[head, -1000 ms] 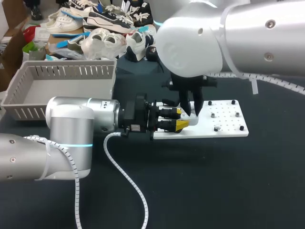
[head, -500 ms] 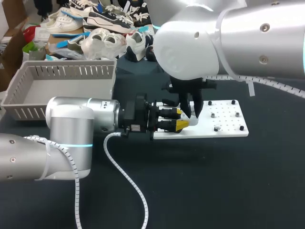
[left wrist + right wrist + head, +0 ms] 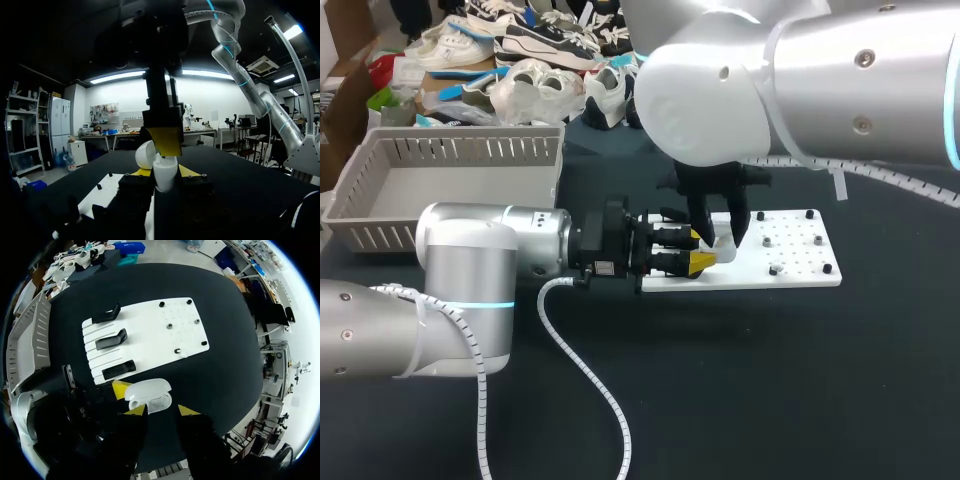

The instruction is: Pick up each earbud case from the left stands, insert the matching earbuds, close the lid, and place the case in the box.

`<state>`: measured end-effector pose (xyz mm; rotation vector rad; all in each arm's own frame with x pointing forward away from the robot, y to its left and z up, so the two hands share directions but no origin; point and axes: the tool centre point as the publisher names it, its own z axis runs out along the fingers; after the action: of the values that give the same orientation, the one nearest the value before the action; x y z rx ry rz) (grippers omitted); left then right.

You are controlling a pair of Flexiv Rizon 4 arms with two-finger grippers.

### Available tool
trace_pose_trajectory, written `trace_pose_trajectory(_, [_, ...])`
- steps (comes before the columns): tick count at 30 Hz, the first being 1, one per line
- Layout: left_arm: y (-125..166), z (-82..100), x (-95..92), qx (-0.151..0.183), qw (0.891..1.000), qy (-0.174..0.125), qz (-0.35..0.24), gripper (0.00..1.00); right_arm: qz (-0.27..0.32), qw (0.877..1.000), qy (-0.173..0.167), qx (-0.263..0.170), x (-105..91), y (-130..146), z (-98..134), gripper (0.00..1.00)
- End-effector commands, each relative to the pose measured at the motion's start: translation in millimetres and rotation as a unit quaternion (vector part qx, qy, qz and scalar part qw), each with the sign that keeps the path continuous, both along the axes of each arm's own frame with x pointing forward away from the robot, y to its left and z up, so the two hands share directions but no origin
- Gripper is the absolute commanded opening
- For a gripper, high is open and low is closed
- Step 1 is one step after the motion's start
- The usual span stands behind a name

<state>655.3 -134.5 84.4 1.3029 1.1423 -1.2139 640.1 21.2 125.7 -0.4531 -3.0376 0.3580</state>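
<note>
Head view: L tool (image 3: 704, 249) horiz., clamps earbud case (image 3: 148, 392); R tool (image 3: 721, 236) vert., fingers apart.

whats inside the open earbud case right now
The earbud case, held in the left gripper, lies open, showing its white lid and a rounded hollow in the base. Whether an earbud already sits in it cannot be told from these views.

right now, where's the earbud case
In the head view the earbud case sits mid-table in the left gripper, over the white board's left half, just under the right gripper.
</note>
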Motion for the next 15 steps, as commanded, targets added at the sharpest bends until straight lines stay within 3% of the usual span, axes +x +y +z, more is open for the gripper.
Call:
trace_pose_trajectory(1, [-1, -0.7, -0.3, 0.000, 1.000, -0.001, 0.001, 0.00, -0.001, 1.000, -0.016, 0.002, -8.1, -1, 8, 0.34])
trace_pose_trajectory(7, [-1, -0.7, -0.3, 0.000, 1.000, -0.001, 0.001, 0.00, -0.006, 0.998, -0.062, 0.015, -25.5, -10, 25, 0.34])
trace_pose_trajectory(15, [-1, -0.7, -0.3, 0.000, 1.000, -0.001, 0.001, 0.00, -0.006, 0.993, -0.119, 0.025, -42.2, -36, 26, 0.40])
